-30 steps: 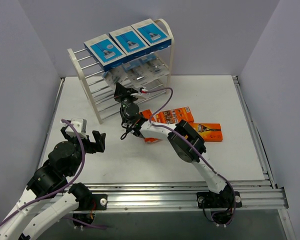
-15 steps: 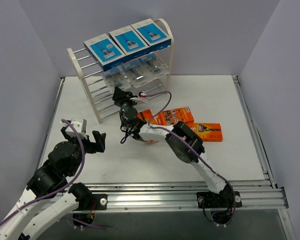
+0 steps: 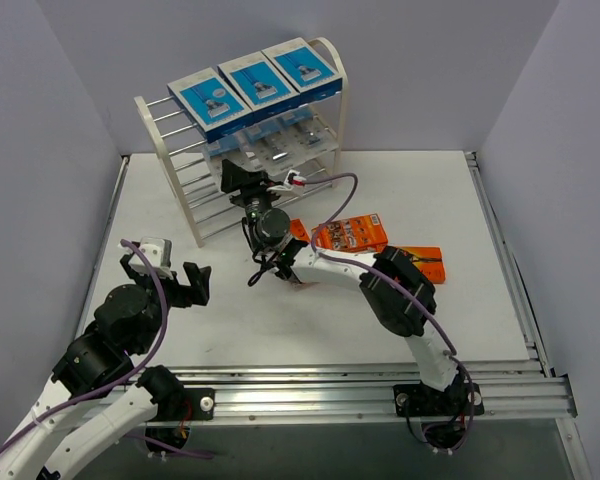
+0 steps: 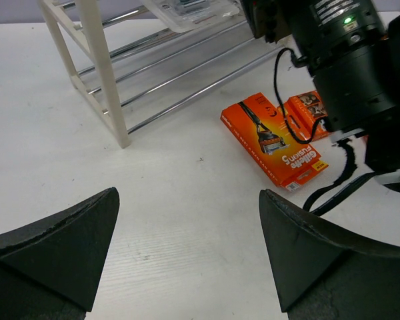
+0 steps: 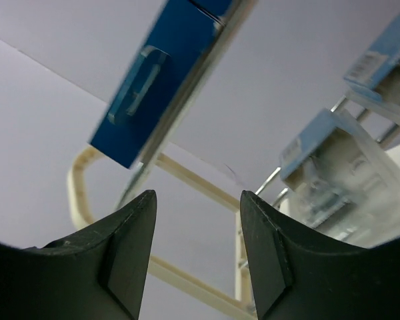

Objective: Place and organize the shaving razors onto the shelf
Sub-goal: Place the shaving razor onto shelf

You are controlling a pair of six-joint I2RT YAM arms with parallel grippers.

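Observation:
The white shelf (image 3: 176, 175) stands at the back left. Three blue boxes (image 3: 259, 80) lie on its top tier, and clear blister packs (image 3: 280, 142) lie on the tier below. My right gripper (image 3: 242, 180) is close in front of the shelf. In the right wrist view the right gripper (image 5: 197, 233) is open and holds nothing, with a blue box (image 5: 167, 73) above and a blister pack (image 5: 340, 173) to the right. Orange packs (image 3: 350, 232) lie on the table; one orange pack (image 4: 273, 143) sits near the right arm. My left gripper (image 4: 187, 253) is open over bare table.
The right arm (image 3: 395, 290) stretches across the table's middle and covers part of an orange pack (image 3: 427, 257). Its cable (image 3: 325, 200) loops over the packs. Grey walls close in on three sides, and a metal rail (image 3: 380, 385) runs along the near edge.
My right gripper has gone from shut to open in front of the shelf's second tier. Its elbow has swung right over the far orange pack. The left arm has barely moved.

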